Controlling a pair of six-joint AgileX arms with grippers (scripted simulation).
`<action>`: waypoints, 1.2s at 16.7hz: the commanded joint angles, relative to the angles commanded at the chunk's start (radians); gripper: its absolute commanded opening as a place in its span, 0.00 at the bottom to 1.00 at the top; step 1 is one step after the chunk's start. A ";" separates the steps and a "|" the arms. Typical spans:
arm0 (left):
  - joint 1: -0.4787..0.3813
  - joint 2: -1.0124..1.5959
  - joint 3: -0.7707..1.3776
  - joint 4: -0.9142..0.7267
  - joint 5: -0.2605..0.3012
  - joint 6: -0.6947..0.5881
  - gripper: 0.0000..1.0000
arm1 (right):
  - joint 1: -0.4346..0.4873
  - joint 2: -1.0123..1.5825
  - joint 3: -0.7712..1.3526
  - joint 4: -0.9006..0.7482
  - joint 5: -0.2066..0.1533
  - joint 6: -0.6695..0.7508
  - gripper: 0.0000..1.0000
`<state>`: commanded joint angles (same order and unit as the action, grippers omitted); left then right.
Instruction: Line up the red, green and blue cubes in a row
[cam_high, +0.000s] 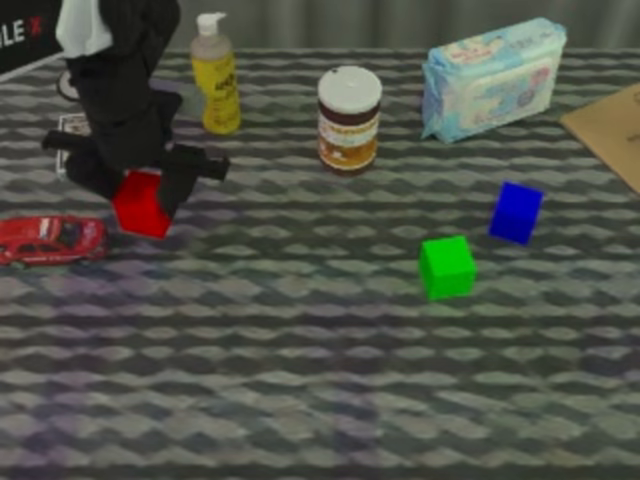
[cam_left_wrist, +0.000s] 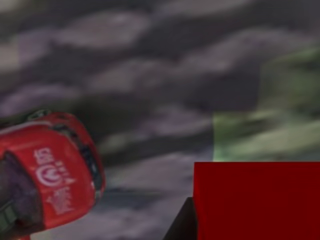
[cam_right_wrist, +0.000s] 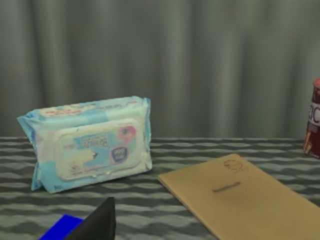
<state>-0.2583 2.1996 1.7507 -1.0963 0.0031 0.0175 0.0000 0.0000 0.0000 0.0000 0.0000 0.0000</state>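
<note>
My left gripper is shut on the red cube at the table's left side, just right of the toy car. In the left wrist view the red cube fills the corner, with one dark finger against its side. The green cube and blue cube lie close together right of centre, the blue one farther back and to the right. My right arm is outside the top view. Its wrist view shows one fingertip set far to one side, open, near the blue cube.
A red toy car lies at the left edge, close beside the held cube. A yellow pump bottle, a brown jar and a wipes pack stand along the back. A tan flat board lies at the right edge.
</note>
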 joint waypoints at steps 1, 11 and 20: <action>-0.002 -0.001 -0.001 0.000 0.000 -0.002 0.00 | 0.000 0.000 0.000 0.000 0.000 0.000 1.00; -0.262 -0.176 -0.213 0.027 -0.012 -0.460 0.00 | 0.000 0.000 0.000 0.000 0.000 0.000 1.00; -0.375 -0.260 -0.307 0.045 -0.019 -0.643 0.00 | 0.000 0.000 0.000 0.000 0.000 0.000 1.00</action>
<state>-0.6333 1.9399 1.4439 -1.0514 -0.0158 -0.6256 0.0000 0.0000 0.0000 0.0000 0.0000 0.0000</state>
